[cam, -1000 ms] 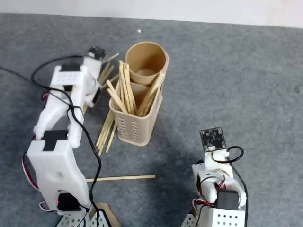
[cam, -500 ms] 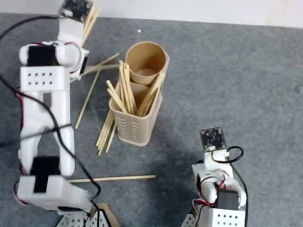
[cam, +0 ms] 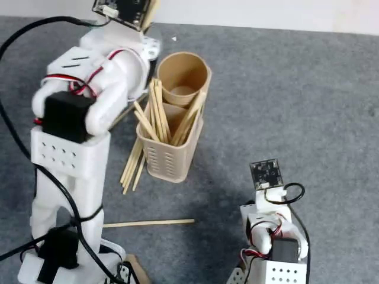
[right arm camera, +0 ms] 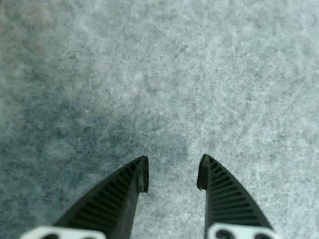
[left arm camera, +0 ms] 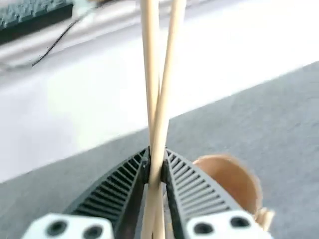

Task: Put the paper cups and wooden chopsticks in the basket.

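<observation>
A grey carpet carries a beige slotted basket, standing a little left of the middle and towards the far edge. A stack of tan paper cups stands in the far end of the basket, and a bunch of wooden chopsticks leans in its near end. Several loose chopsticks lie on the carpet just beside the basket, on the left arm's side. A single chopstick lies flat well apart from the basket, towards the near edge. The left arm is raised over the far left part of the carpet. Its left gripper is pressed together on two crossed chopsticks, which stick out past its tips. The right gripper sits by the near right corner, its jaws spread over bare carpet.
</observation>
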Action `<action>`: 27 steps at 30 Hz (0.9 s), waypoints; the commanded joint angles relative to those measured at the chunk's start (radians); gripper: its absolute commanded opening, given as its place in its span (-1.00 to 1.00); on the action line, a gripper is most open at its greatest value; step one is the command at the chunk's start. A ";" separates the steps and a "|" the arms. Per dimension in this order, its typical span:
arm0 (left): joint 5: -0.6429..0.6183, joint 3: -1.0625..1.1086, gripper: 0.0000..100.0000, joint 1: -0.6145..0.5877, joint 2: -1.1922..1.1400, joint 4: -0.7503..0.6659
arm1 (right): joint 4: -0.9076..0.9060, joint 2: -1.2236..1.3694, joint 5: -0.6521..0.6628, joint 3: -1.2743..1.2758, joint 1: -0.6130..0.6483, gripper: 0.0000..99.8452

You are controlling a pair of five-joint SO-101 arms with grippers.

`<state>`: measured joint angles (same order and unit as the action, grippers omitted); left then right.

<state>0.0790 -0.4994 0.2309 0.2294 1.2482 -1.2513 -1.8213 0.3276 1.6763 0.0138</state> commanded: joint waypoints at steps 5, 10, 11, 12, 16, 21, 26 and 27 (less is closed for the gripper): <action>-0.015 -0.019 -0.99 0.148 0.097 -0.035 | -0.005 -0.012 0.009 0.117 -0.010 -0.66; -0.009 0.154 -0.99 0.202 0.306 -0.048 | -0.005 -0.012 0.009 0.117 -0.010 -0.66; 0.003 0.205 -0.99 0.202 0.349 -0.063 | -0.005 -0.012 0.009 0.117 -0.010 -0.66; 0.008 0.265 -0.99 0.202 0.392 -0.083 | -0.005 -0.012 0.009 0.117 -0.010 -0.66; 0.008 0.547 -0.98 0.194 0.555 -0.255 | -0.005 -0.012 0.009 0.117 -0.010 -0.66; 0.005 0.756 -0.98 0.197 0.596 -0.532 | -0.005 -0.012 0.009 0.117 -0.010 -0.66; -0.003 0.786 -0.99 0.200 0.503 -0.595 | -0.005 -0.012 0.009 0.117 -0.010 -0.66; -0.015 0.794 -0.99 0.200 0.484 -0.594 | -0.005 -0.012 0.009 0.117 -0.010 -0.66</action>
<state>0.0790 0.2892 0.4166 0.7480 0.6897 -1.2513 -1.8213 0.3276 1.6763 0.0138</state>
